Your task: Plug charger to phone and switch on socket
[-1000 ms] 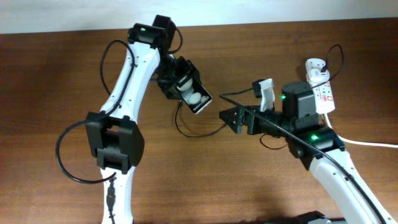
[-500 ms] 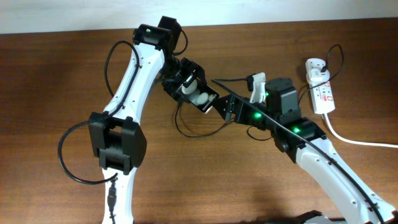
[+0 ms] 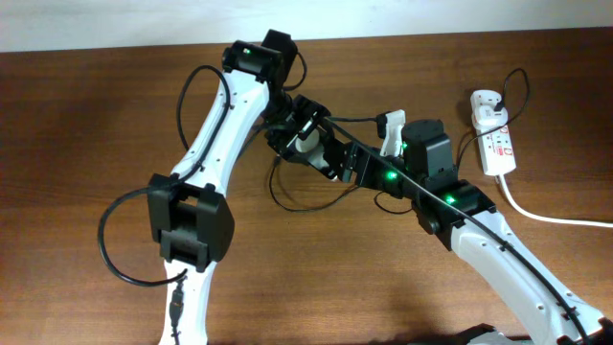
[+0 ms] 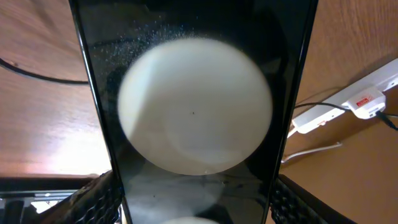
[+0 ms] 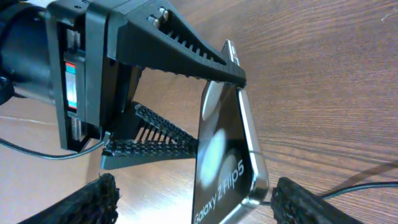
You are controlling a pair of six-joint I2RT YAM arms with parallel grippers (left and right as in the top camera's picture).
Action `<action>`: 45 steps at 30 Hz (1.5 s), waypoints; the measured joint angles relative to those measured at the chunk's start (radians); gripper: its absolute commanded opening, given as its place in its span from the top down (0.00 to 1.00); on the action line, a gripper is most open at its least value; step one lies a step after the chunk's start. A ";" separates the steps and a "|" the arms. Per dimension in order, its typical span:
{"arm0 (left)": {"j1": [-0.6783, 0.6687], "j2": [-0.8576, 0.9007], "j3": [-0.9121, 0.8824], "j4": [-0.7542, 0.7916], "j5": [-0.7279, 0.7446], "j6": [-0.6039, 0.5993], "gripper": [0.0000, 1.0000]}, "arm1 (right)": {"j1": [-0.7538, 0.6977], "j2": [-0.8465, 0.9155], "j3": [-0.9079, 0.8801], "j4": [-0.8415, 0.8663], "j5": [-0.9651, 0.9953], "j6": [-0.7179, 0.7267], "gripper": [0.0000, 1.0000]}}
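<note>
While the left tool (image 3: 305, 144) clamps the phone (image 5: 227, 155), right tool (image 5: 199, 198) spread apart, fingers (image 5: 102, 198) flanking its lower end

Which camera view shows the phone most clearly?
The right wrist view: the phone is gripped by the left tool, its edge and lettering visible. The left wrist view is too close, showing only part of its face with a white round patch. Overhead, the phone is small and partly hidden.

dark brown wood-grain table (image 3: 67, 125), grain clearly visible; pale wall strip (image 3: 96, 24) runs along its far edge
</note>
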 measured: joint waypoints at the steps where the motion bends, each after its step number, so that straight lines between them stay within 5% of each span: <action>1: 0.000 0.000 0.000 0.000 0.010 -0.004 1.00 | 0.008 0.000 0.000 0.000 0.011 0.001 0.21; 8: 0.000 0.000 0.000 0.000 0.048 -0.015 0.95 | 0.069 0.036 0.000 0.001 0.097 0.023 0.46; 11: 0.000 0.000 0.000 0.000 0.056 -0.015 0.94 | 0.070 0.090 0.000 0.029 0.105 0.023 0.64; 23: 0.000 0.000 0.000 0.000 0.060 -0.018 0.92 | 0.071 0.109 0.001 0.105 0.108 0.034 0.76; 28: 0.003 0.000 0.001 0.006 0.077 -0.020 0.92 | 0.071 0.111 0.001 0.098 0.114 0.062 0.94; 39: 0.006 -0.002 0.003 0.007 0.086 -0.023 0.91 | 0.075 0.129 -0.001 0.082 0.110 0.041 0.96; 45: 0.026 -0.002 0.002 -0.004 0.086 0.347 0.76 | -0.073 0.123 0.000 0.020 0.031 0.038 0.96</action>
